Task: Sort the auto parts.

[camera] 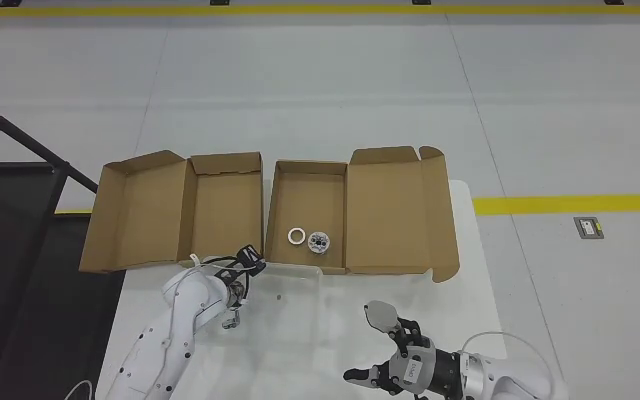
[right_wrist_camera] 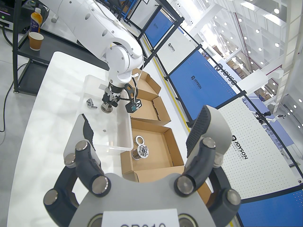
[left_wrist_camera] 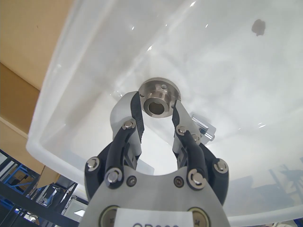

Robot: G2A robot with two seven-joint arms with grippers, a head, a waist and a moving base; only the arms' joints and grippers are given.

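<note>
left pincer (left_wrist_camera: 156,102) closing around flanged hub (left_wrist_camera: 163,87)

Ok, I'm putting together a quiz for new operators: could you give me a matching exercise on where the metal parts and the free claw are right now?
Things:
1. hub
2. ring
3. small block
4. right claw

States:
A. lying in a cardboard box
B. open, holding nothing
C. lying loose in the clear tray
D. with the left claw closing around it

Pairs: 1-D, 2-A, 3-C, 4-B
</note>
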